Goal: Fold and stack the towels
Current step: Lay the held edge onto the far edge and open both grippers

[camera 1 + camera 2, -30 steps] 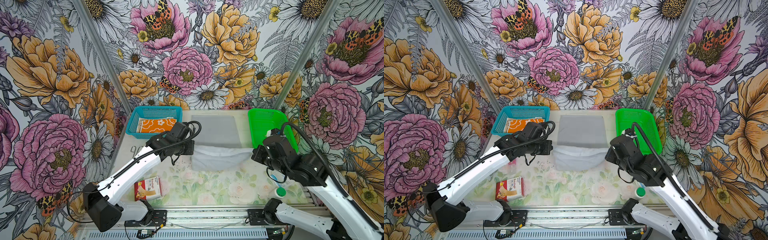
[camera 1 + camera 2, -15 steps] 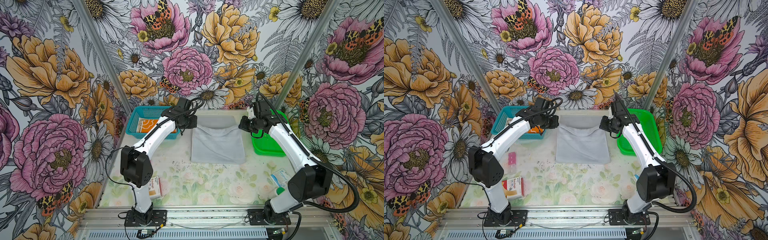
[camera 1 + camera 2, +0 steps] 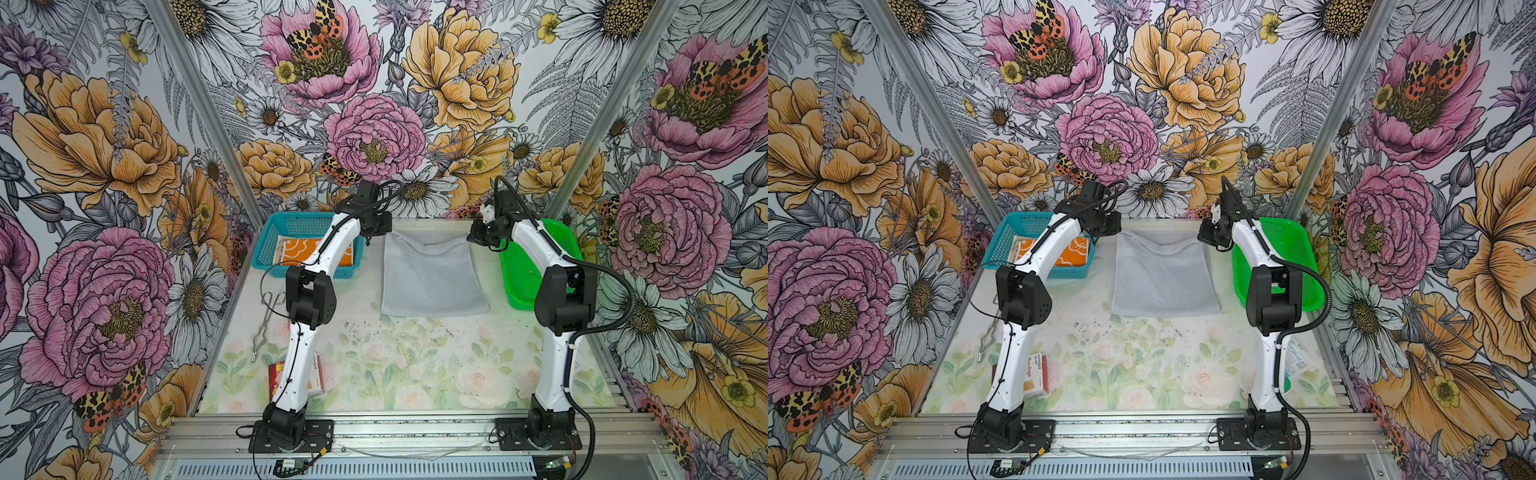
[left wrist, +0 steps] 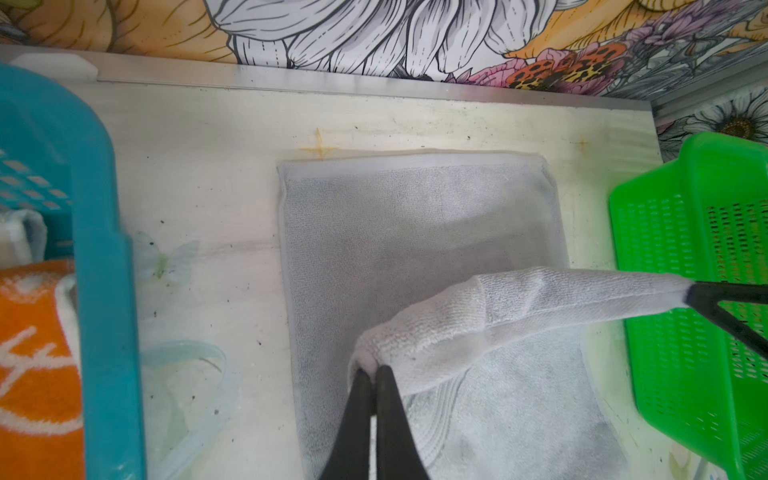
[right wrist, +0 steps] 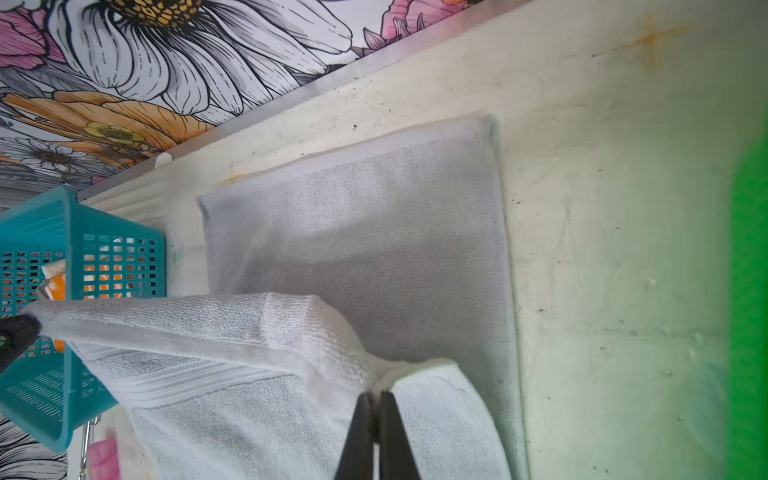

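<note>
Moved since a second ago: both arms, carried from the near side of the table to its far edge with the lifted hem between them; clear further travel is noted over the last half second

Jaws, left gripper [image 4: 372, 368]: black, tapered, closed on one corner of the large, plain grey towel [image 3: 432, 278] of looped terry
Jaws, right gripper [image 5: 376, 392]: likewise closed, on the opposite corner of the same hem

Position of grey towel: doubled over itself at the far middle of the pale, floral-printed table [image 3: 415, 374], between two baskets; lower layer flat, upper layer held just above it. In both wrist views the held hem is seen hanging in a shallow sag, short of the lower layer's far edge

Handling, as judged: the hem is to be kept lightly stretched so the sag is taken out, brought on until corner is matched to corner, lowered level, and released on both sides together. The pile is soft and limp, so creases are to be expected wherever slack is left; the flat-woven border band looks firmer and is better trusted as the alignment line

Rectangular blue lattice plastic basket [image 3: 261, 245]: left of the grey towel; a folded orange towel with white flowers [image 3: 297, 255] is held inside, untouched
Rectangular bright green perforated plastic basket [image 3: 519, 286]: right of the grey towel
</note>
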You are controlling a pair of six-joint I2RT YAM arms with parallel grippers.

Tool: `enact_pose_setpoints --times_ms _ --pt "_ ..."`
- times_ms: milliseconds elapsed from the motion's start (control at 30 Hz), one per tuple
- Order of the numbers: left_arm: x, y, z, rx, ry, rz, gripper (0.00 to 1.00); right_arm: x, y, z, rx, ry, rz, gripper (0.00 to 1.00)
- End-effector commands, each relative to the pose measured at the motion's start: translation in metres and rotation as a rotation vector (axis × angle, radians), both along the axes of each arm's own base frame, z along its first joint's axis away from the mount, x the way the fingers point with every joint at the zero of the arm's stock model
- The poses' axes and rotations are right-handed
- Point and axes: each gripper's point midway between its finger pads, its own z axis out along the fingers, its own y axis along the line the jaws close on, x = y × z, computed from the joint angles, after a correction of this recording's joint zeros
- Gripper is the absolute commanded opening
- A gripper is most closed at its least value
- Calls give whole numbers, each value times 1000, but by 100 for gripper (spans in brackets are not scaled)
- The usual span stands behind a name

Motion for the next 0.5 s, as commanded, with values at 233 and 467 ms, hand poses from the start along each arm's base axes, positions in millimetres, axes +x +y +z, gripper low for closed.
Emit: enact_pose_setpoints --times_ms 233,467 --pt "1 9 -68 104 129 -1 0 20 -15 -11 -41 -21 -32 0" --pt "6 20 -63 145 101 27 0 29 -27 10 -52 -70 -60 0"
